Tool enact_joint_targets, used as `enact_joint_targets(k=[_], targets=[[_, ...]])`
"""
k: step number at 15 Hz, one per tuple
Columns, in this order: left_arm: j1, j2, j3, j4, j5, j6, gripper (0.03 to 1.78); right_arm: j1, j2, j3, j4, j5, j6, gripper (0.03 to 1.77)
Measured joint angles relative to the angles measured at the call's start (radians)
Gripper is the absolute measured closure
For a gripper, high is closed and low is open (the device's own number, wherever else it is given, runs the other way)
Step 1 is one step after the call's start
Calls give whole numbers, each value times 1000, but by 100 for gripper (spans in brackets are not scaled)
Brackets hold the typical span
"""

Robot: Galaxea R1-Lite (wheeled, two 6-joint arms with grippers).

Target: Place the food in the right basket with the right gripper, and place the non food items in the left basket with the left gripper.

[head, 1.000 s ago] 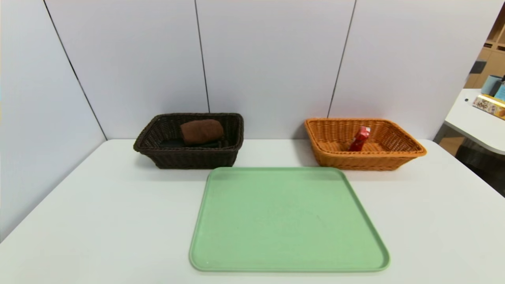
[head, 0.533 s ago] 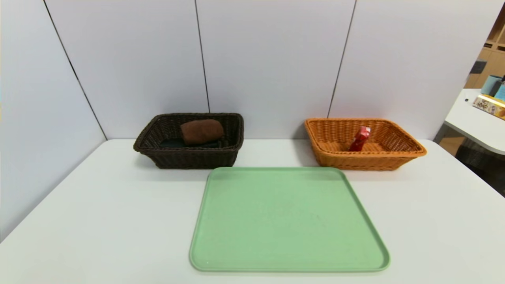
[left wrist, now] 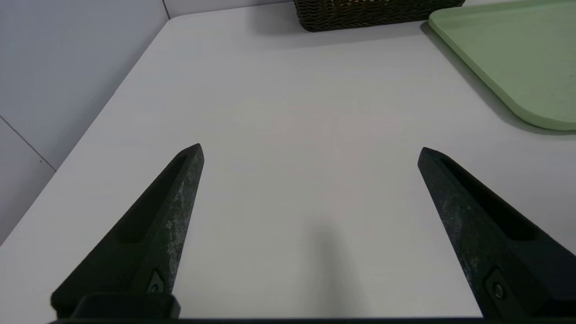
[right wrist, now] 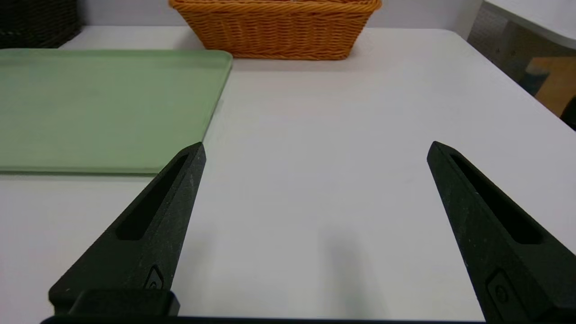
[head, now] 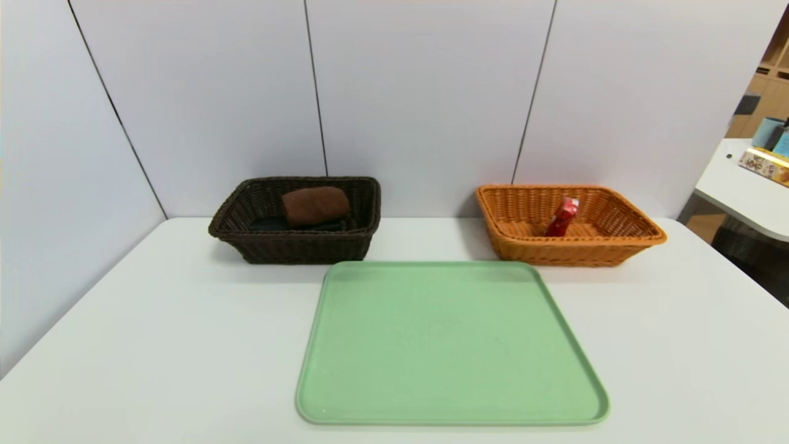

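A dark brown wicker basket (head: 240, 213) stands at the back left and holds a brown rolled item (head: 315, 205) over something dark. An orange wicker basket (head: 641, 229) at the back right holds a red packet (head: 561, 217) leaning upright. Between them and nearer lies a bare green tray (head: 450, 345). Neither arm shows in the head view. My left gripper (left wrist: 310, 150) hovers open over bare table, left of the tray (left wrist: 508, 54). My right gripper (right wrist: 316, 146) is open above the table, right of the tray (right wrist: 99, 103), facing the orange basket (right wrist: 276, 31).
The white table (head: 123, 345) is walled by grey panels behind and to the left. A second white table (head: 739, 185) with boxes stands off to the right beyond a gap.
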Motion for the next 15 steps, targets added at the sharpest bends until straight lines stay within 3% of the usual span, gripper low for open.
enact_joint_targets(k=[13, 15], targets=[[0, 0, 1, -2, 11, -22, 12, 0, 0, 1, -1, -3, 13, 10], [0, 0, 1, -50, 9, -20, 12, 0, 0, 1, -1, -2, 13, 10]])
